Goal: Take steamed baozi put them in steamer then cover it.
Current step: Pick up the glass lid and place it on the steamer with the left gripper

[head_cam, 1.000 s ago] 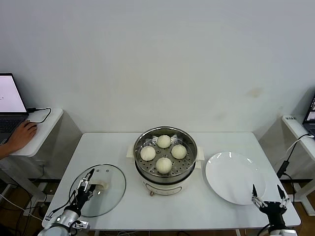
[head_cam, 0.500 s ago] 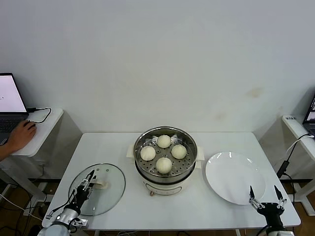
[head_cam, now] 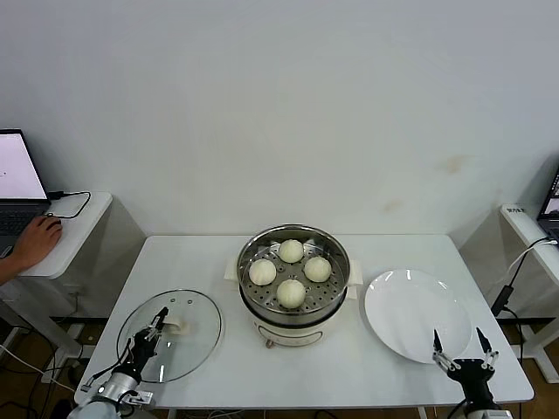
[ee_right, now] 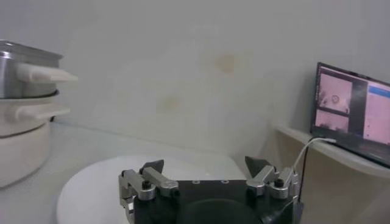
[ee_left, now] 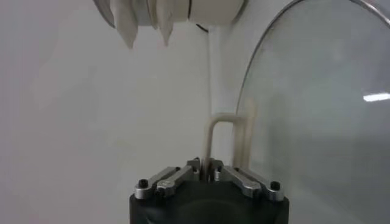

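Note:
Four cream-white baozi [head_cam: 291, 292] lie on the perforated tray inside the steel steamer [head_cam: 253, 301] at the table's middle. The steamer also shows in the left wrist view [ee_left: 207, 9] and the right wrist view [ee_right: 24, 67]. The glass cover [head_cam: 188, 345] is at the front left of the table. My left gripper [head_cam: 155, 326] is shut on the cover's cream handle [ee_left: 222, 122], with the glass [ee_left: 317, 122] beside it. My right gripper [head_cam: 458, 342] is open and empty over the front edge of the white plate [head_cam: 410, 310]; the right wrist view [ee_right: 204, 164] shows nothing between its fingers.
The white plate [ee_right: 91, 182] lies right of the steamer. A side table at the left holds a laptop [head_cam: 17, 183] with a person's hand [head_cam: 35, 243] on a mouse. A shelf with a screen [ee_right: 353, 109] stands to the right.
The right gripper has moved left, still open. The left gripper and the cover have shifted slightly left together.

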Available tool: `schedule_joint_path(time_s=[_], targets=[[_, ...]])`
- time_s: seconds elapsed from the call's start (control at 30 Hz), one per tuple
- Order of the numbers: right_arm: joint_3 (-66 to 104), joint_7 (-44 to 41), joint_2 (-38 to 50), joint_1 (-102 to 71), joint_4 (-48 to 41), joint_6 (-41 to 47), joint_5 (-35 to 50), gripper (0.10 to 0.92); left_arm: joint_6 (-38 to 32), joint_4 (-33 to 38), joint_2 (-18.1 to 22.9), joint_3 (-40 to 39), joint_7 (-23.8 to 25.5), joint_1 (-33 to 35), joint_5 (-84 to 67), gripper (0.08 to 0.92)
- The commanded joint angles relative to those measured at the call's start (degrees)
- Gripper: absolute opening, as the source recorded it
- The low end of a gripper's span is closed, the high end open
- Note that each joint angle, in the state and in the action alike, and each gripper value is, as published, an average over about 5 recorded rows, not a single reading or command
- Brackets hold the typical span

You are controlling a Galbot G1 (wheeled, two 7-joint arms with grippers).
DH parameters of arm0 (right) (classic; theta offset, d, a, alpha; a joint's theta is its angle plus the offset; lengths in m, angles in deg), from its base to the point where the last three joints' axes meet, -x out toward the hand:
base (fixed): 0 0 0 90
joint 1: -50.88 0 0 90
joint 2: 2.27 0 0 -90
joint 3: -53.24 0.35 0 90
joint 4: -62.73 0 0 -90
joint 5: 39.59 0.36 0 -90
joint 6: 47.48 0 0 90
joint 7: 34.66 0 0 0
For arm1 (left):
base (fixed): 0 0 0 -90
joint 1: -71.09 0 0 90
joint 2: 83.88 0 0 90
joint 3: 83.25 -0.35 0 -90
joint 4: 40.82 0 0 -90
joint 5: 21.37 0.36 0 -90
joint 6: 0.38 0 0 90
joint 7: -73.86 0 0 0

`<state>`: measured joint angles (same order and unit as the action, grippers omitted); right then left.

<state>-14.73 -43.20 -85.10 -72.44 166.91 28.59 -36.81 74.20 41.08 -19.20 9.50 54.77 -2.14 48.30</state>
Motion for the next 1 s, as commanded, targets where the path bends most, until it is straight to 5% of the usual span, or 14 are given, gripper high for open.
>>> schedule_joint_path(time_s=[0.03,0.33,0.57,0.77,1.0], targets=[[-0.5,0.1,0.2,-0.3,0.7,0.0,-0.8,0.823,2.9,10.5,0.0,2.1,-0.4,6.2,-3.6,0.133],[-1.6,0.2,0.2,-0.4,1.2,-0.1,-1.9,0.823,23.8,32.6,-0.9,3.4,5.8,13.8,-13.7,0.133],[-2.2,0.3,0.2,-0.9,1.9,-0.3,-3.2,0.823,31.6,42.8,-3.9,3.4,14.6,12.7,-15.4,0.133],[-2.8,0.7,-0.1,-1.3,2.4,-0.8,-4.5,0.823,35.8,45.7,-10.9,-3.8,18.5,7.2,-19.1,0.133],[-3.8,1.6,-1.2,-0.9,2.6,-0.7,-6.5,0.823,40.6,40.7,-16.5,-20.9,19.9,-8.0,-19.1,0.133]])
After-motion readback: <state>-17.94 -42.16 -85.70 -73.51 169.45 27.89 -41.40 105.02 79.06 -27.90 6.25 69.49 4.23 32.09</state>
